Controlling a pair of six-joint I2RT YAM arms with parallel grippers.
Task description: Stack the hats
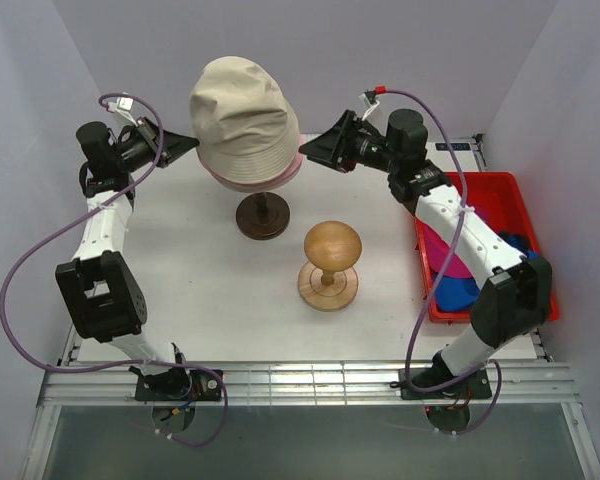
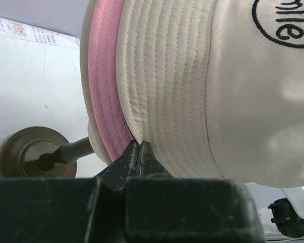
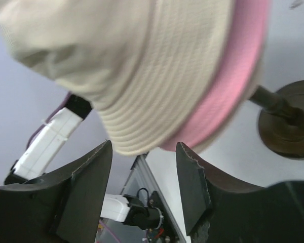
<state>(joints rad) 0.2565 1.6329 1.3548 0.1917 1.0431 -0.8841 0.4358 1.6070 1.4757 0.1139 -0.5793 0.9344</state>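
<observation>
A beige bucket hat (image 1: 242,110) sits over a light pink bucket hat (image 1: 270,181) on a dark stand (image 1: 262,216) at the back of the table. My left gripper (image 1: 192,143) is at the hats' left brim. In the left wrist view it (image 2: 138,144) is shut, its tips pinching the edge of the beige hat (image 2: 192,91) where it meets the pink hat (image 2: 107,76). My right gripper (image 1: 315,148) is at the right brim. It (image 3: 143,147) is open, with the beige brim (image 3: 131,126) and pink brim (image 3: 233,86) just beyond its fingers, untouched. A magenta cap (image 1: 442,255) and a blue cap (image 1: 460,290) lie in a red bin.
A pale wooden head form (image 1: 332,245) on its round wooden stand (image 1: 328,287) stands mid-table, in front of the hat stack. The red bin (image 1: 500,185) is at the right edge, under my right arm. The dark stand's base (image 2: 33,152) shows below the hats.
</observation>
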